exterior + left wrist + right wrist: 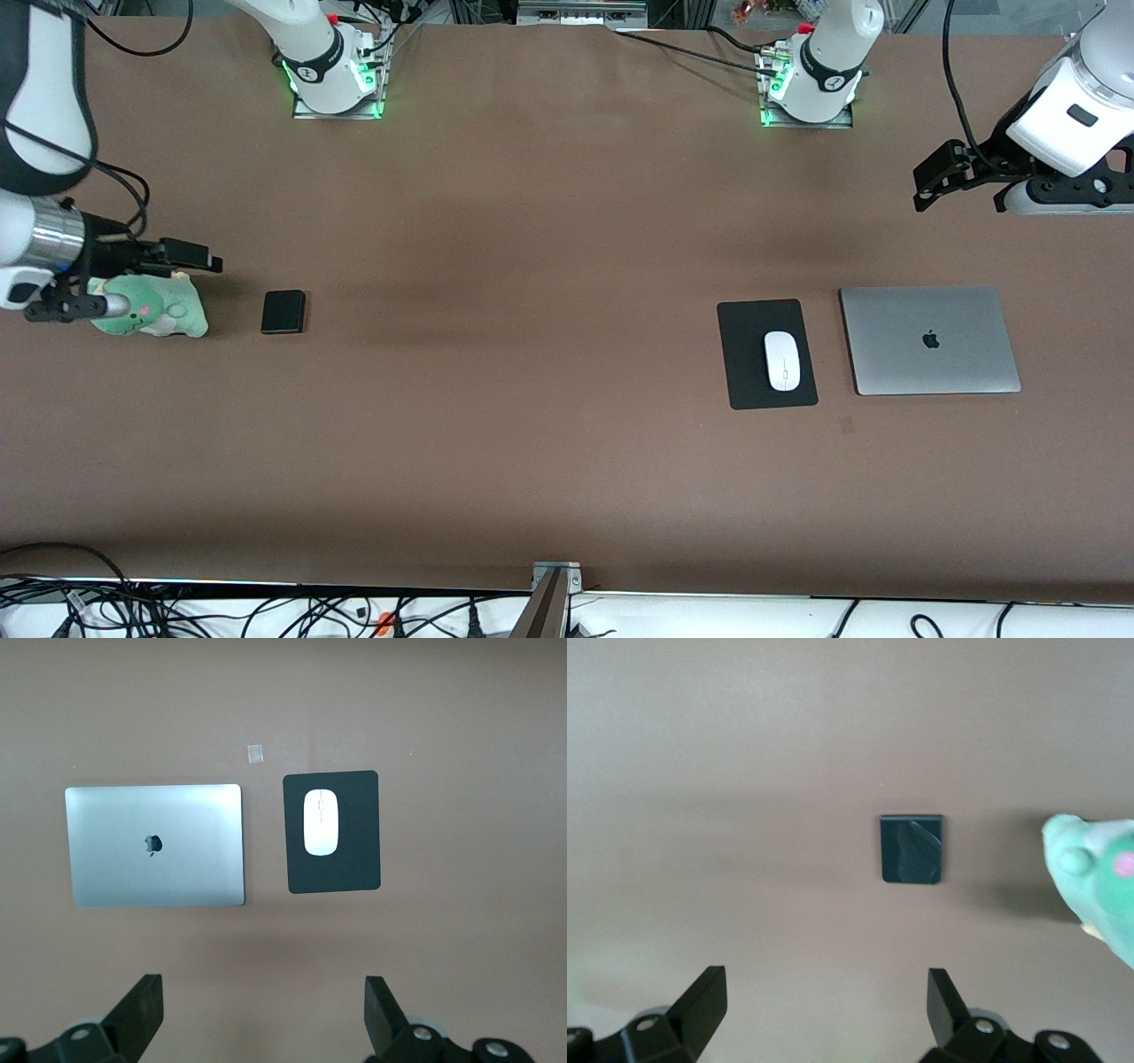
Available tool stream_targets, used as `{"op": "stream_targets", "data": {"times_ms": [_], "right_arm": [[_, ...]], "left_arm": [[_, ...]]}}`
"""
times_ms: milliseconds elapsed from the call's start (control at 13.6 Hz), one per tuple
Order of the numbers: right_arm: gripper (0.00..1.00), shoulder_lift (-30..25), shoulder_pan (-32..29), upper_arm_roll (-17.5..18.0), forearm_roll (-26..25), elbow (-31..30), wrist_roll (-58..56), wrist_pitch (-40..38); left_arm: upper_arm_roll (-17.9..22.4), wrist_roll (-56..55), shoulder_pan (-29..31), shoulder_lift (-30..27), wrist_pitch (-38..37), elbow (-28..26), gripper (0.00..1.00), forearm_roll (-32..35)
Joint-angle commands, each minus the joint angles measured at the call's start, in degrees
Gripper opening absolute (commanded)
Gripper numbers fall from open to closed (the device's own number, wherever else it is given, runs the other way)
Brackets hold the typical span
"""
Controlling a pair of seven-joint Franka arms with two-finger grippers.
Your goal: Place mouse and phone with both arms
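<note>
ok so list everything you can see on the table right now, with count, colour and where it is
mouse: 1, white, on the mouse pad
mouse pad: 1, black, beside the laptop
laptop: 1, silver, closed, toward the left arm's end
phone: 1, black, toward the right arm's end
plush toy: 1, green, beside the phone
table: 1, brown
left claw: 1, black, open, in the air near the laptop's end of the table
right claw: 1, black, open, over the plush toy

The only sign is a dark apple logo centred on the lid of the closed silver aluminium laptop (929,339). No words or numbers can be read anywhere.
</note>
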Motion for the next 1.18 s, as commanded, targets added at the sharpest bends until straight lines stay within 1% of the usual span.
{"op": "stream_targets", "data": {"times_ms": [0, 147, 221, 368, 442, 516, 589, 811, 1105], "right_arm": [[1.00, -5.93, -3.01, 4.99, -5.23, 0.95, 5.91, -4.60], [1.00, -5.94, -12.66, 14.65, -6.91, 6.47, 7.23, -10.05], [1.00, -6.20, -15.06, 17.30, -7.97, 7.20, 8.03, -10.68], [1.00, -8.39, -16.39, 18.73, -9.73, 7.20, 8.73, -10.95], [1.00, -9.18, -19.10, 21.69, -10.60, 7.20, 8.82, -11.65], [1.00, -9.71, -22.52, 25.64, -11.83, 7.20, 9.09, -12.17], [1.00, -10.50, -22.73, 26.46, -12.97, 7.20, 10.05, -12.62], [1.00, -11.82, -22.64, 27.08, -15.18, 8.34, 10.93, -14.20], [1.00, -12.70, -22.55, 27.26, -15.62, 9.14, 11.02, -14.03]], "left_arm": [[-0.14, 0.25, 0.29, 0.90, -1.20, 1.83, 1.00, 0.78], [-0.14, 0.34, 0.29, 0.90, -1.20, 1.83, 1.00, 0.78], [-0.14, 0.34, 0.29, 0.90, -1.20, 1.83, 1.00, 0.78], [-0.23, 0.25, 0.29, 0.90, -1.20, 1.83, 1.00, 0.78], [-0.23, 0.25, 0.29, 0.90, -1.20, 1.83, 1.00, 0.78], [-0.23, 0.25, 0.29, 0.90, -1.20, 1.83, 1.00, 0.78], [-0.23, 0.25, 0.29, 0.90, -1.20, 1.83, 1.00, 0.78], [-0.49, 0.16, 0.29, 0.82, -1.63, 1.74, 1.00, 0.87], [-0.31, 0.25, 0.29, 0.90, -1.90, 1.92, 1.00, 0.87]]}}
